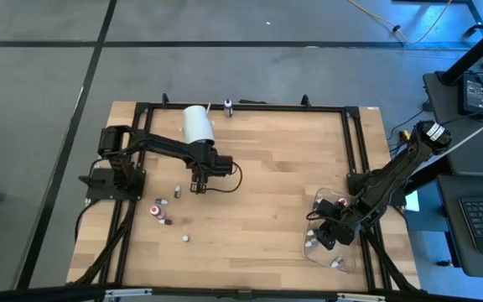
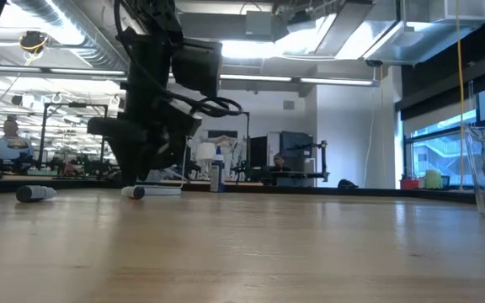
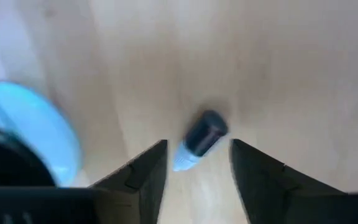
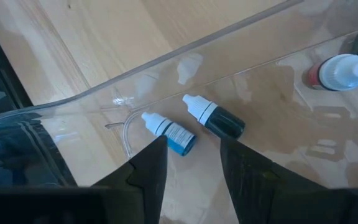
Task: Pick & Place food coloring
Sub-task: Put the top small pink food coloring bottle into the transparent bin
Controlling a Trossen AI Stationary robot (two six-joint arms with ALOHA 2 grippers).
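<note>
My left gripper (image 1: pixel 197 186) (image 3: pixel 197 168) points down over the middle left of the table, open. A dark food coloring bottle (image 3: pixel 202 137) with a pale cap lies on its side on the wood just past the fingertips, touching neither. Several more food coloring bottles (image 1: pixel 157 207) lie scattered on the table nearer the left edge. My right gripper (image 1: pixel 325 236) (image 4: pixel 191 168) hangs open over a clear container (image 1: pixel 342 252) at the near right. In the container lie a blue bottle (image 4: pixel 174 135), a dark bottle (image 4: pixel 219 120) and a red bottle (image 4: pixel 337 71).
A large white cylinder (image 1: pixel 197 124) lies at the far left of the table, behind my left arm. One small bottle (image 1: pixel 228 105) stands at the far edge. A black frame (image 1: pixel 352 143) runs round the table. Bare wood lies between the two arms.
</note>
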